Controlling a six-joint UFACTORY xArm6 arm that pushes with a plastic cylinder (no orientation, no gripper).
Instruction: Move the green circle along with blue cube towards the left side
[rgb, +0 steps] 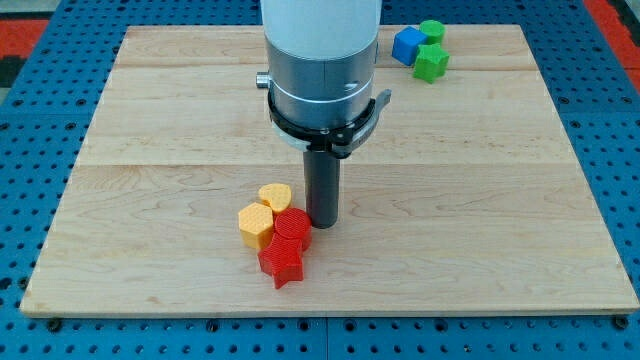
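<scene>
The green circle (432, 29) sits near the view's top right, touching the blue cube (407, 45) just to its lower left. A green star-like block (431, 63) lies right below them. My tip (322, 223) rests on the board near the middle bottom, far down and left of the green circle and blue cube. It stands right beside a red round block (293, 224).
A cluster lies left of the tip: a yellow heart (275, 195), a yellow hexagon (256, 225), the red round block and a red star (282, 262). The wooden board (150, 150) lies on a blue surface. The arm's wide grey body (320, 60) hides the board's top middle.
</scene>
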